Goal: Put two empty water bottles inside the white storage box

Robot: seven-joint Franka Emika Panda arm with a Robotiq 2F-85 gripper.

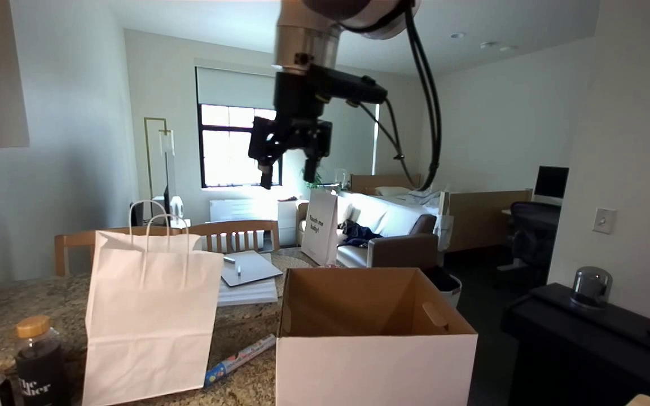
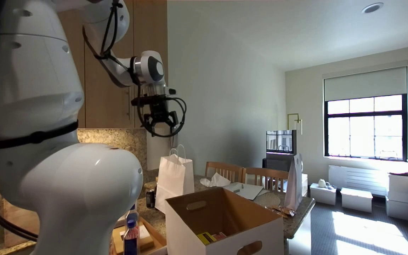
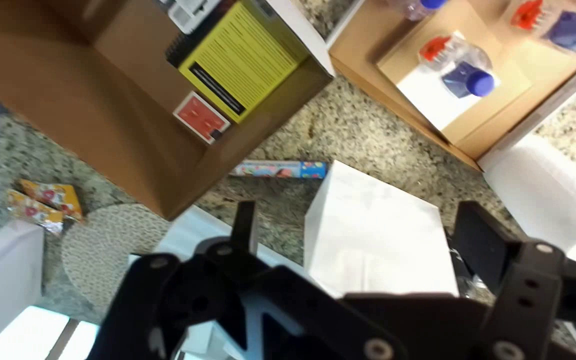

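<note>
Several clear water bottles with blue caps stand in a shallow cardboard tray; the wrist view shows a middle bottle (image 3: 460, 65), a right bottle (image 3: 565, 22) and a partly cut-off bottle (image 3: 413, 6). A bottle (image 2: 131, 237) also appears upright beside the arm's base in an exterior view. The white storage box (image 1: 376, 369) (image 2: 182, 230) (image 3: 93, 130) has its top uncovered in all views. High above the counter hangs my gripper (image 1: 288, 183) (image 2: 160, 124) (image 3: 357, 206), wide open, nothing between its fingers. It is apart from both box and bottles.
Below my gripper stands a white paper bag (image 1: 153, 316) (image 2: 175, 184) (image 3: 378, 230) with upright handles. A yellow pad (image 3: 240, 60) and a red card pack (image 3: 201, 117) lie inside the box. The cardboard tray (image 3: 398, 115) sits beside it. A colourful tube (image 1: 240, 358) lies between bag and box.
</note>
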